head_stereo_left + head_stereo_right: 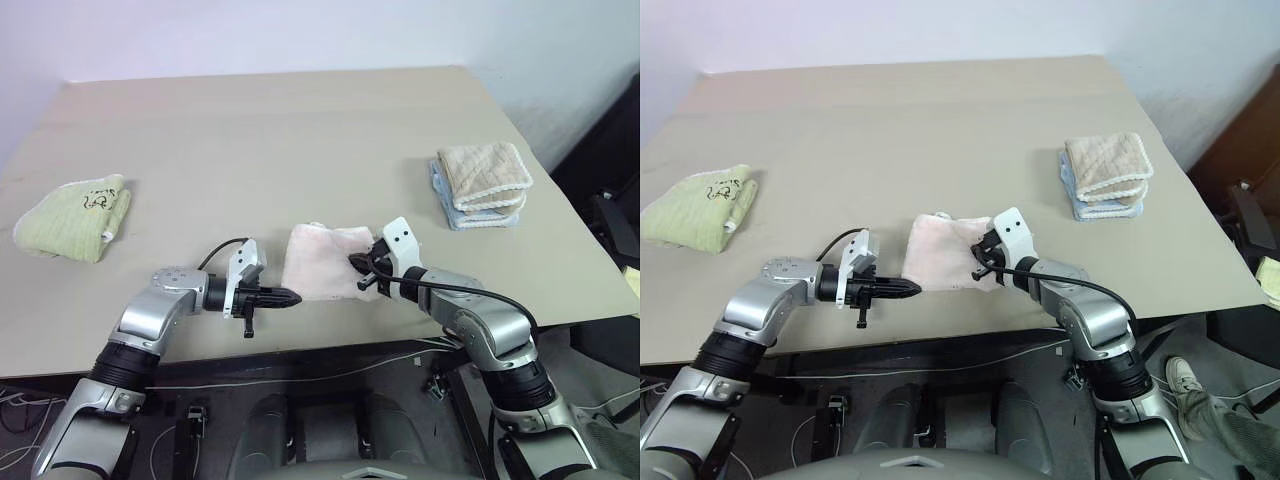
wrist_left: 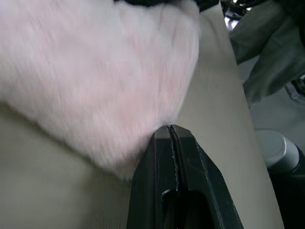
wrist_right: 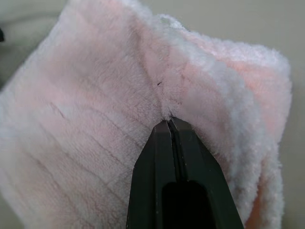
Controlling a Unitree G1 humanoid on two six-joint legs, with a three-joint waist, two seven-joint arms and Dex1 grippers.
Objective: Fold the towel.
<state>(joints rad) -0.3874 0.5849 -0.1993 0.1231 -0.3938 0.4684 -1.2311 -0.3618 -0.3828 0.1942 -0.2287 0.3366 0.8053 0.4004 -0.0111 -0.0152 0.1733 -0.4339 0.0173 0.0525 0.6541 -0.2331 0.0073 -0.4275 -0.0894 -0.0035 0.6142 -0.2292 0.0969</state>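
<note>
The pale pink towel [image 1: 322, 262] lies folded over near the table's front edge, between my two arms. My left gripper [image 1: 293, 297] points right and is shut at the towel's near-left corner; in the left wrist view its tips [image 2: 170, 129] sit pinched against the towel [image 2: 95, 71] edge. On the towel's right side my right gripper [image 1: 359, 266] is shut as well. The right wrist view shows the towel [image 3: 95, 119] puckering into a ridge just where the closed fingertips [image 3: 169, 121] meet it.
A folded light green towel [image 1: 75, 215] lies at the left of the beige table [image 1: 300, 130]. A stack of beige and light blue towels [image 1: 483, 183] sits at the right. A person's leg and shoe [image 1: 1200, 395] show on the floor, front right.
</note>
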